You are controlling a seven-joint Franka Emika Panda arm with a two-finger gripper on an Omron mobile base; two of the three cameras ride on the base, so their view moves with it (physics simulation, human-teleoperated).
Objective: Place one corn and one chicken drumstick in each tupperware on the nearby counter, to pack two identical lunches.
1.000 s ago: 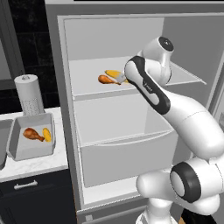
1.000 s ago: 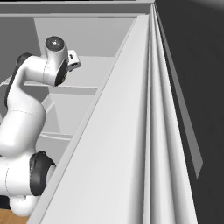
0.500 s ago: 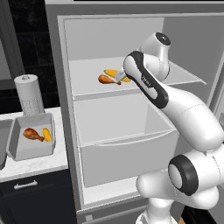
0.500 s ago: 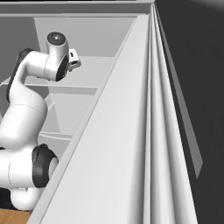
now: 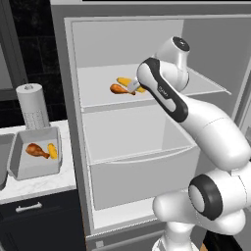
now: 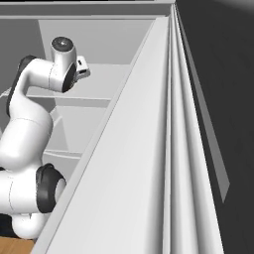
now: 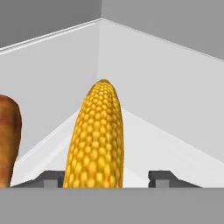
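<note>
In the hand view the gripper [image 7: 107, 177] is seen spread wide, a finger tip [image 7: 49, 178] on each side of a corn cob [image 7: 97, 135] that runs away from the camera; nothing is clenched yet, and whether the tips touch the cob cannot be told. A drumstick [image 7: 8, 140] lies just beside the cob, at the left edge of that view. From the left base view the arm is seen reaching into an open fridge, the hand [image 5: 133, 86] at the upper shelf [image 5: 98, 93], where the cob [image 5: 123, 81] and the drumstick [image 5: 117, 89] lie close together. Off to the side, on the counter [image 5: 44, 182], a tupperware [image 5: 34, 169] already holds one drumstick [image 5: 36, 150] and one cob [image 5: 52, 150], with a paper towel roll [image 5: 32, 106] standing behind it. The step in hand is judged to be the picking of the second cob, one lunch being packed. Next, the fingers are to be closed squarely on the cob, clear of the drumstick, and the cob lifted out of the fridge toward the counter. The second tupperware cannot be made out for certain.
</note>
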